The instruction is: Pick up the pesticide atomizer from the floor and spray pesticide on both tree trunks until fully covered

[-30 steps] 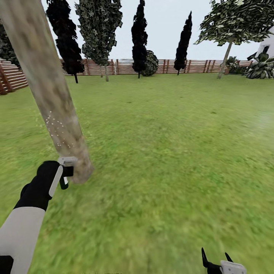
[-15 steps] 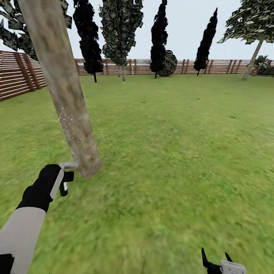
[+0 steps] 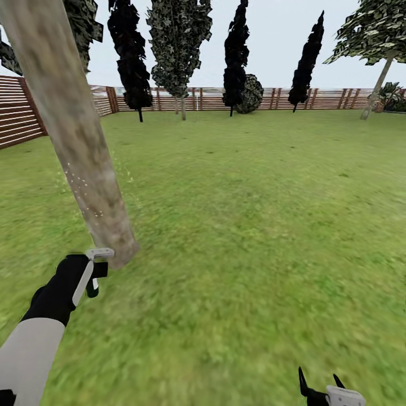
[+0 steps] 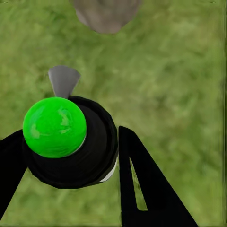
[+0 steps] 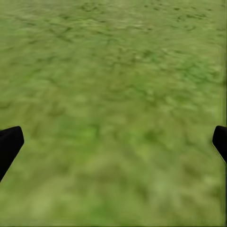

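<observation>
Fenced grass lawn (image 3: 254, 225). The left gripper (image 4: 71, 156) jaws clamp the atomizer (image 4: 66, 137) beside the tree trunk (image 3: 79, 146), apparently dusted with pale specks (image 3: 84, 189). The right gripper (image 5: 113, 142) jaws are spread.

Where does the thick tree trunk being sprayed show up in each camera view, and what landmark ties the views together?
Head view: the tree trunk leans up the left side, pale specks on its lower bark, its base just beyond the left gripper.
Left wrist view: the base sits at the frame's edge, past the atomizer.
Right wrist view: no trunk here, just lawn.
Shared landmark: the grass.
</observation>
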{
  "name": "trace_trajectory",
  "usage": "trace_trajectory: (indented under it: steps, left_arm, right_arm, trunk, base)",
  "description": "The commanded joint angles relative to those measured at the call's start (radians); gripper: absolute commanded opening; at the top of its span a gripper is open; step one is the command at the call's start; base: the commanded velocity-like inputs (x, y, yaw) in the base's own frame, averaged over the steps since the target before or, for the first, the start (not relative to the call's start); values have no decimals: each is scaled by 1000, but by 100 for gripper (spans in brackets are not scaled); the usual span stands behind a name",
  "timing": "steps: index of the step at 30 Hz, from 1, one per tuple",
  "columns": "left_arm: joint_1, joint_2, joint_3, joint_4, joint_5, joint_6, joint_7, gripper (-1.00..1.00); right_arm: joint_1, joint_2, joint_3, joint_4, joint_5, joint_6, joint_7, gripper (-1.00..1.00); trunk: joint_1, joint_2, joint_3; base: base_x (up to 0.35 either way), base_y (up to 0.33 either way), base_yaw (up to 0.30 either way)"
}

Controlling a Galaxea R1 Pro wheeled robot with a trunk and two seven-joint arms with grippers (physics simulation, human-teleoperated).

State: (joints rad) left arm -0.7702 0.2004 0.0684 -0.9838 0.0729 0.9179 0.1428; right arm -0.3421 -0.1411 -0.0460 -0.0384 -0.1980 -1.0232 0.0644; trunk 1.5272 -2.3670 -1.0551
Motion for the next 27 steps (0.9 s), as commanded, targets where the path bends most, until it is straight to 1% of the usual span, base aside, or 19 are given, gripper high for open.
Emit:
trace_trajectory:
  steps: [1,2,3,6,8,12,13,15,18,20,22,23,27]
  left_arm:
    - [8,-1,0,2,1,-48,-3,-100]
    - [17,-1,0,24,5,-108,-5,-100]
    - [28,-2,1,68,7,-162,-5,-100]
    - [73,0,3,96,9,-255,0,-100]
    - [96,-1,4,96,15,-281,-2,-100]
    - [101,-11,3,70,28,-275,-6,-100]
    - [101,-10,4,68,38,-274,-7,-100]
    - [102,-10,4,69,80,-274,-6,-100]
    - [103,-9,5,74,99,-273,-1,-100]
    - [103,-9,40,74,123,-258,-1,-100]
    - [102,-9,71,73,145,-198,-6,-100]
    - [102,-9,75,73,147,-185,-7,-100]
    - [103,-11,78,73,151,-175,-8,-100]
  right_arm:
    - [0,0,0,0,0,0,0,100]
    - [0,0,0,0,0,1,0,100]
    - [0,0,0,0,-1,1,0,100]
    - [0,0,0,0,-1,2,0,100]
    - [0,-1,0,0,-1,2,0,100]
    - [0,-1,0,0,-1,2,0,100]
    - [0,0,0,0,-1,2,0,100]
    - [0,0,0,0,-1,2,0,100]
    - [0,0,0,-1,-1,2,0,100]
    - [0,0,0,0,-1,2,-1,100]
    - [0,0,0,-1,-1,2,0,100]
    - [0,0,0,0,-1,2,0,100]
    - [0,0,0,0,-1,2,0,100]
  trunk:
    - [0,0,0]
    - [0,0,0]
    - [0,0,0]
    - [0,0,0]
    - [0,0,0]
    - [0,0,0]
    - [0,0,0]
    - [0,0,0]
    - [0,0,0]
    - [0,0,0]
    - [0,0,0]
    - [0,0,0]
    - [0,0,0]
  base:
    - [196,-233,0]
    - [209,-223,0]
    - [216,-217,0]
    - [220,-213,0]
    - [129,-118,0]
    - [84,-35,0]
    - [236,-106,0]
    - [269,-130,59]
    - [285,-142,240]
    - [276,-156,273]
    - [218,-200,276]
    - [182,-226,277]
    - [169,-234,276]
